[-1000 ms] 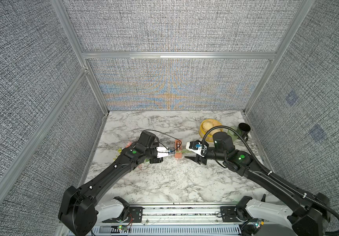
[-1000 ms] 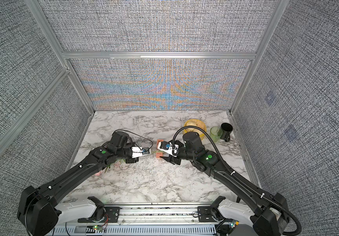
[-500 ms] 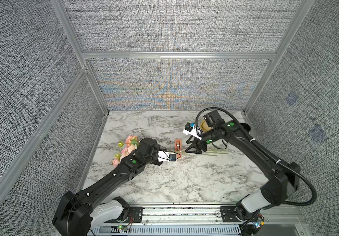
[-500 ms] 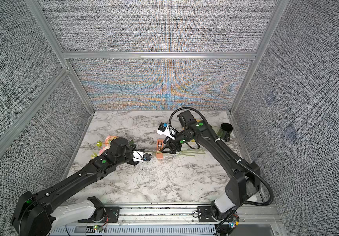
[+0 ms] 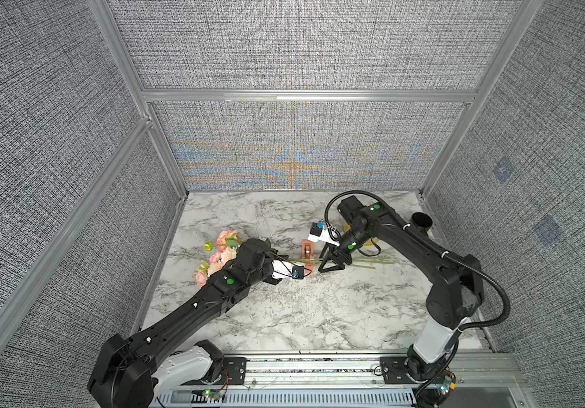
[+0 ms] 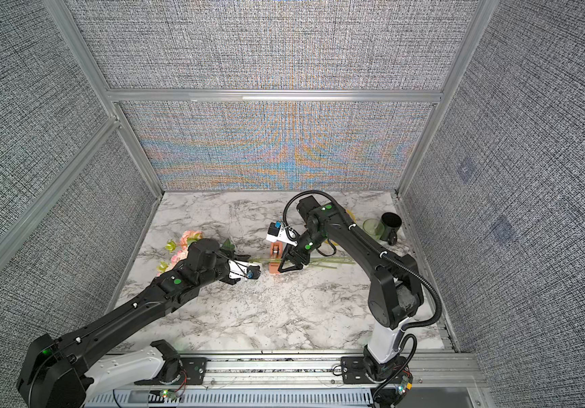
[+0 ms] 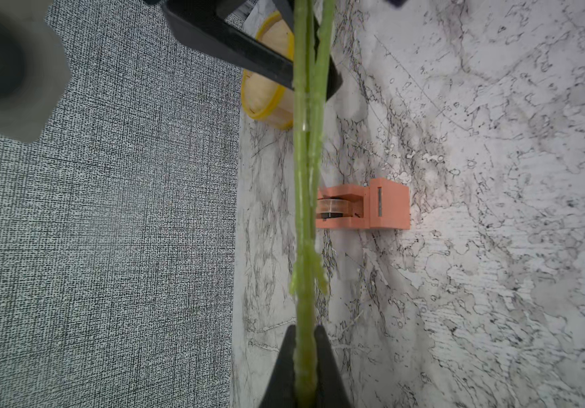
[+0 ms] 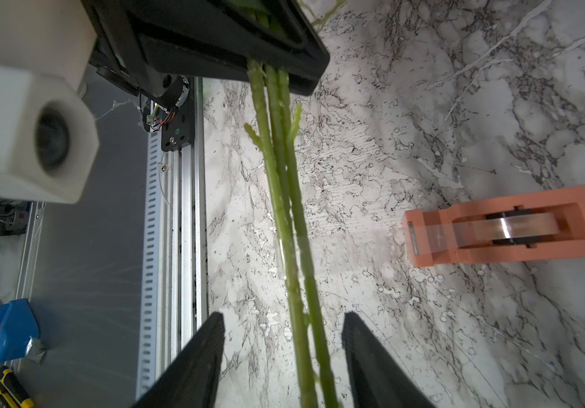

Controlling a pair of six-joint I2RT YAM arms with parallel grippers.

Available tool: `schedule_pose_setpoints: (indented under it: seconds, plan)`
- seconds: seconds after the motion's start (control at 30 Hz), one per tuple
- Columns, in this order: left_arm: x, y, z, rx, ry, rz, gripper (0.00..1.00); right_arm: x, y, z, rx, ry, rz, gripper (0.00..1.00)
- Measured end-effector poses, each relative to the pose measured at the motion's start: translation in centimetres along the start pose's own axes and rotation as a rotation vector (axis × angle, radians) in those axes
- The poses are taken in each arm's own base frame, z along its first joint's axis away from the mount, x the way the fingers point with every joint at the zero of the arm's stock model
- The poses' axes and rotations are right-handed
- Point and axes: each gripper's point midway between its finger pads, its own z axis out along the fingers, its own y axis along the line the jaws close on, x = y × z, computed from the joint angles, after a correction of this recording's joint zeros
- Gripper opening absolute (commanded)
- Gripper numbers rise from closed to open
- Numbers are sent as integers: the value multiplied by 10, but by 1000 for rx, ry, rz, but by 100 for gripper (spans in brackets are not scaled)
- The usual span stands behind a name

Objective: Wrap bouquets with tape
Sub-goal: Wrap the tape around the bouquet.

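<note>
Centre-left in both top views, bouquet (image 5: 223, 254) blooms; left tool (image 7: 305, 333) pinches its stems tight. Right tool (image 8: 284, 353) spread, straddling the stems without touching. Tape dispenser (image 5: 307, 251) stands on the surface (image 5: 284, 318) mid-frame, just behind them.

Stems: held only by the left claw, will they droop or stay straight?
Probably fairly stiff: the stems run nearly straight out from the left claw. Likely to splay: they fan apart past the right claw in both top views. The blooms may make them head-heavy.
</note>
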Motion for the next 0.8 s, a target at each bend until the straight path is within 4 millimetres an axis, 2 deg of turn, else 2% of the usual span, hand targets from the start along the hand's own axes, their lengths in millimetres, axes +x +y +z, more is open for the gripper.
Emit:
schedule_pose_setpoints:
  seconds: [0.13,0.23,0.3,0.37,0.6,0.8]
  plan:
    - [0,-2,0,7,-3,-11,0,1,-1,4,5,4,-22,28]
    - [-1,-3,-1,12,-6,-23,0,2,-4,8,50,20,-60,10]
    - [-1,-3,-4,11,-3,-39,6,2,-4,8,83,12,-97,0]
    - [-3,0,-10,-3,-11,-54,18,0,-4,7,124,-6,-140,0]
    - [-7,3,-25,-72,-51,-154,39,-7,-4,1,292,-74,-337,0]
    - [-15,13,-33,-77,-84,-253,58,-9,-20,6,449,-84,-499,0]
